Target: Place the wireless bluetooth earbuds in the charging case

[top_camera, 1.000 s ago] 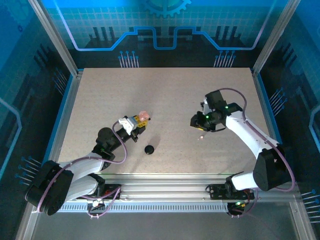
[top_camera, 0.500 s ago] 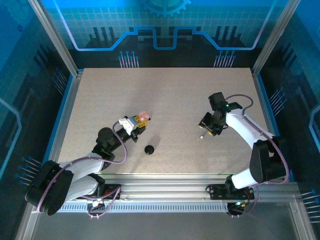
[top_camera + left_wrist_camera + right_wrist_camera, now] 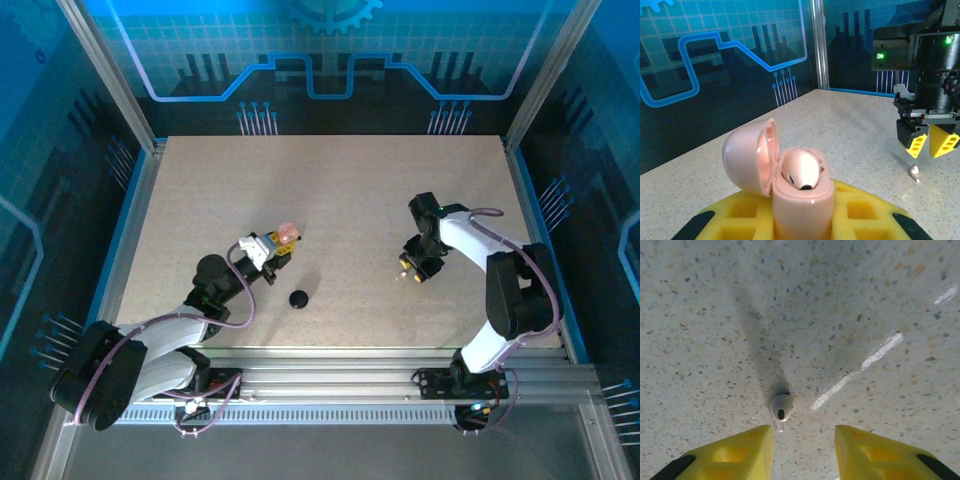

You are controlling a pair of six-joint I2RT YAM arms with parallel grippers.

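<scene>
Left wrist view first: my left claw (image 3: 274,247) is clamped on the pink charging case (image 3: 801,197). Its lid (image 3: 747,156) is swung open, and one whitish earbud (image 3: 803,170) sits in the well, a detail too small to read from overhead. The top view adds a round black case (image 3: 298,298) on the table (image 3: 330,180), near that claw and on its right. My right claw (image 3: 802,447) has its jaws apart, holding nothing. Its wrist view shows a second whitish earbud (image 3: 781,407) just ahead of the tips, hard by the finger (image 3: 740,452) on the left of that view.
</scene>
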